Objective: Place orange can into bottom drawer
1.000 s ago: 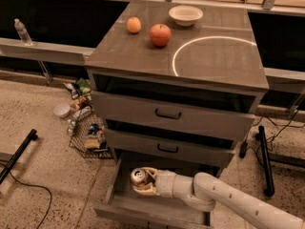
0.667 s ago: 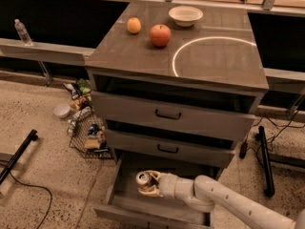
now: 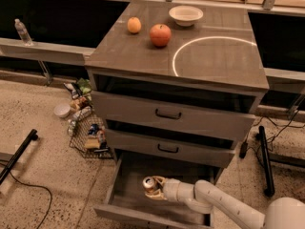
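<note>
The orange can is held upright inside the open bottom drawer, near its middle, silver top showing. My gripper is shut on the can, reaching in from the lower right on a white arm. The drawer is pulled out at the foot of the grey cabinet; its floor is grey. Whether the can touches the drawer floor I cannot tell.
Two upper drawers with black handles are shut above. On the cabinet top lie an orange fruit, a red apple and a white bowl. A wire basket of snacks stands on the floor at the left.
My gripper has lowered the can well down into the drawer and shifted it a little to the right. It still holds the can.
</note>
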Motion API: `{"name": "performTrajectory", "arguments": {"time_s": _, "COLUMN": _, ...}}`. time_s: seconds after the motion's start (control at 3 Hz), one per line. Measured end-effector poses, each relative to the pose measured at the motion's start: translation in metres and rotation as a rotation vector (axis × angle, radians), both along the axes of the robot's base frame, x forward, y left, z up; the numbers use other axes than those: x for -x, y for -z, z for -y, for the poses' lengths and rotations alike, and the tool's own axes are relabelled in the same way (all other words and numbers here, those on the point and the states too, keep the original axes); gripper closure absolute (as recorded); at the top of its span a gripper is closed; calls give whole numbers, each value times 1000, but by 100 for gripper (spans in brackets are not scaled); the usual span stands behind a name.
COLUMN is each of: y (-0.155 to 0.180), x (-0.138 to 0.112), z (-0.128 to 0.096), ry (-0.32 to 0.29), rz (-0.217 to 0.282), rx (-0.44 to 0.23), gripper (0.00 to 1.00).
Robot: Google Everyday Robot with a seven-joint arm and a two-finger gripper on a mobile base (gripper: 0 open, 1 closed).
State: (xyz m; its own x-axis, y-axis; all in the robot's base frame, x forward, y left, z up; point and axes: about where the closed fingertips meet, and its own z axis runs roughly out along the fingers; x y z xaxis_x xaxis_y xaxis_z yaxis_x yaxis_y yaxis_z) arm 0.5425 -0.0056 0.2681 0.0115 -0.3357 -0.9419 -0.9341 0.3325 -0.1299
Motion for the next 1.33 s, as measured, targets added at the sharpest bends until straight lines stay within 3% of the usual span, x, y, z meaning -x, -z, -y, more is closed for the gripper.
{"name": "performTrajectory", "arguments": {"time_s": 0.33, "y": 40, "x": -11, "z": 9, "ry": 29, "rz": -41, "rx": -18, "gripper": 100}}
{"name": "performTrajectory", "arguments": {"time_s": 0.67, "y": 64, "x": -23, "z": 15, "ry": 75, "rz": -60, "rx": -48, "gripper": 84}}
{"name": "performTrajectory", "arguments": {"time_s": 1.0, "y": 81, "x": -36, "z": 18, "ry": 117, "rz": -67, "rx": -72, "gripper": 53}}
{"name": "performTrajectory", "arguments": {"time_s": 1.33, "y": 88, "x": -38, "z": 19, "ry": 142, "rz": -72, "rx": -77, "gripper": 29}}
